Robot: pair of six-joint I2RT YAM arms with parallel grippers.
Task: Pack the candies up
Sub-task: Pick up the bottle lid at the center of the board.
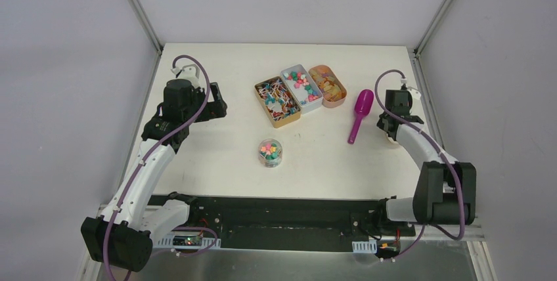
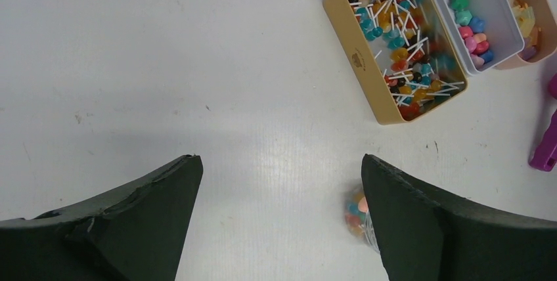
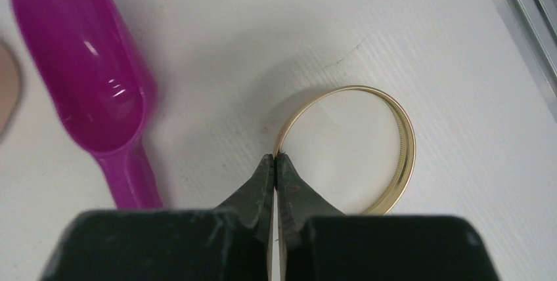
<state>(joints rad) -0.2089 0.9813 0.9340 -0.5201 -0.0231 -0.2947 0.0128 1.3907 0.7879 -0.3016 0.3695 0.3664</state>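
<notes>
The candies lie in three open tins at the table's middle back: stick candies in a gold tin [image 1: 277, 100] [image 2: 394, 51], and loose ones in a white tin [image 1: 301, 86] [image 2: 469, 15] and a pink tin [image 1: 328, 85]. More candies fill a small clear jar [image 1: 269, 151] [image 2: 355, 212] in front of the tins. My left gripper [image 1: 213, 107] [image 2: 281, 182] hangs open over bare table left of the jar, and its right finger hides part of the jar. My right gripper [image 3: 274, 157] is shut, its tips above the rim of a gold-edged lid [image 3: 394, 150] lying on the table.
A magenta plastic scoop [image 1: 360, 113] [image 3: 85, 77] lies just left of the lid, its bowl toward the back. The table's right edge rail [image 3: 525, 12] runs close by on the lid's right. In the top view my right arm covers the lid.
</notes>
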